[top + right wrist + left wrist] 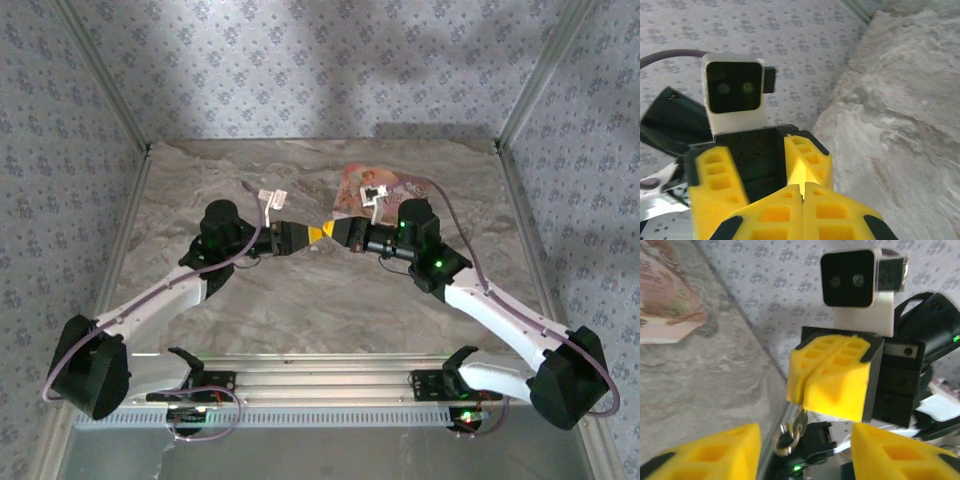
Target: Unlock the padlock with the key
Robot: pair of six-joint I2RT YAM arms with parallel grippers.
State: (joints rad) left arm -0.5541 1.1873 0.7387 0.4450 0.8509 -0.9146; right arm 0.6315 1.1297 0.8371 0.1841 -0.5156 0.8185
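1. Centrally in the top view, both end effectors meet tip to tip above the surface.
2. Left end effector is released, its pads spread wide.
3. Right end effector is clenched on the key ring, which dangles beneath its pads, lower centre of the left wrist view.

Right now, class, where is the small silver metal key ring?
In the left wrist view, the small silver metal key ring hangs from the right gripper's shut yellow fingers, low centre, between the open left gripper's fingers.
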